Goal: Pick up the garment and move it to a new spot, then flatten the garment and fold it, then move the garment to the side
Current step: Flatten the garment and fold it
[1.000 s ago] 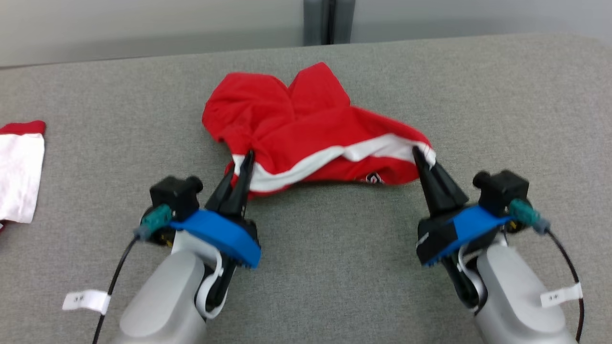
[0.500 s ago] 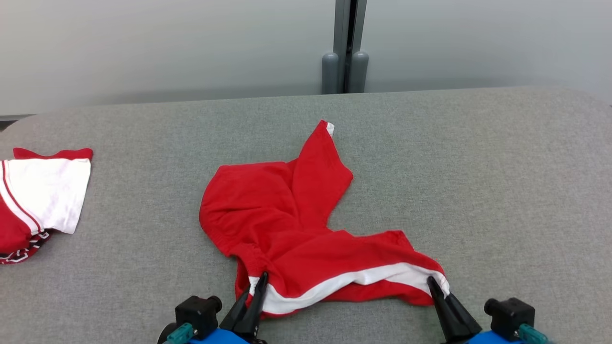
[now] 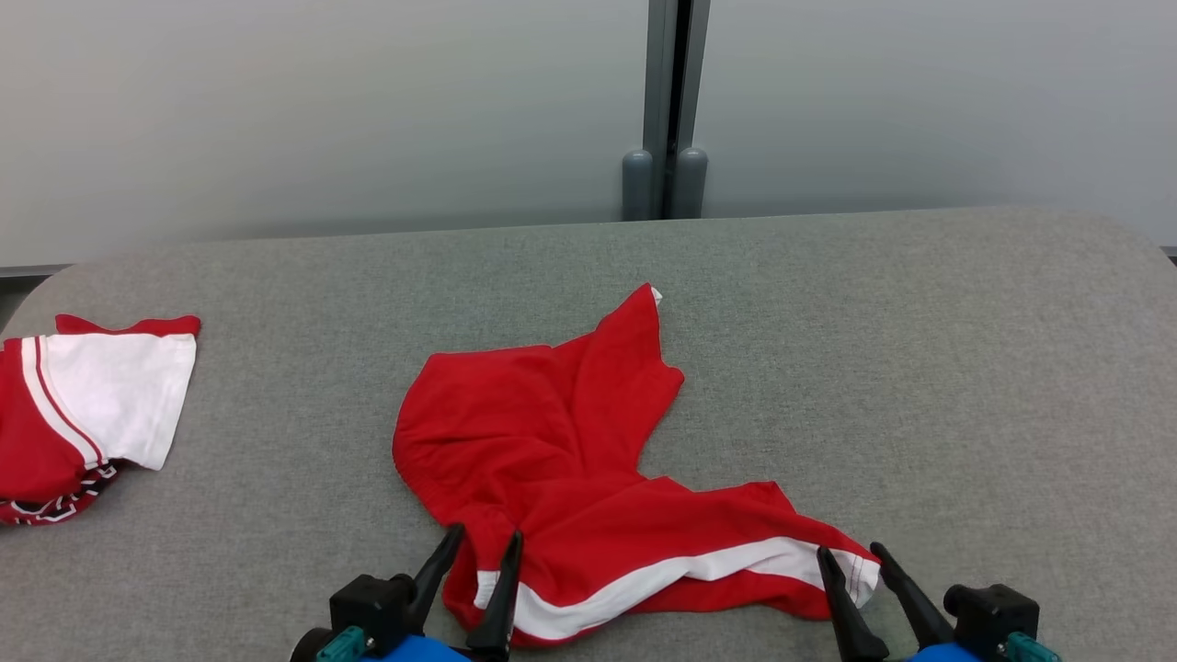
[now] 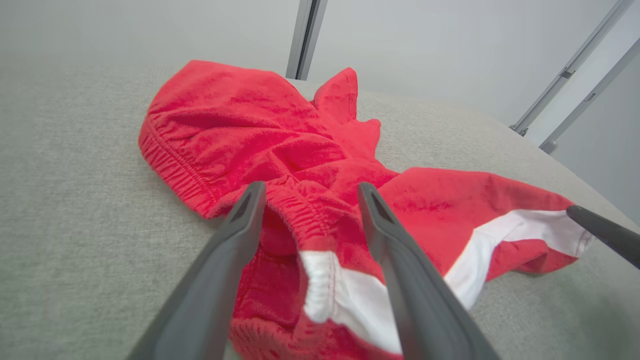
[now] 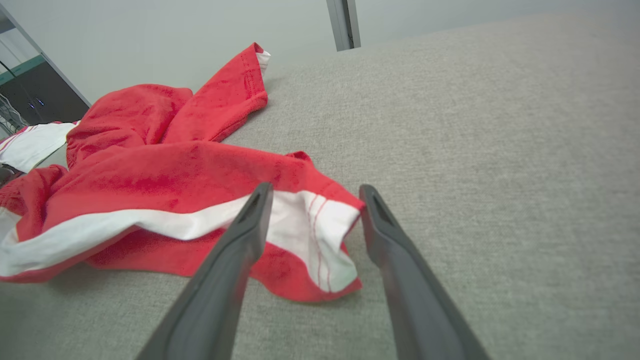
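Observation:
The red garment (image 3: 552, 460), with a white stripe along its near edge, lies crumpled on the grey table (image 3: 919, 368), one flap pointing away. My left gripper (image 3: 485, 533) stands open over the garment's near left corner, fingers straddling the gathered red band and white stripe (image 4: 311, 186). My right gripper (image 3: 848, 549) is open at the near right corner, its fingers on either side of the white end of the stripe (image 5: 316, 187). Neither gripper grips the cloth. The garment (image 4: 240, 120) fills the middle of the left wrist view and spreads leftward (image 5: 165, 175) in the right wrist view.
A second red and white garment (image 3: 101, 395) lies at the table's left edge, also seen far left (image 5: 30, 145) in the right wrist view. A grey wall with a vertical post (image 3: 664, 110) stands behind the table. Bare grey surface extends to the right.
Both grippers were shut on the garment's near corners and now stand open, cloth let go and lying on the table. The head camera has tilted up, shifting the whole picture downward.

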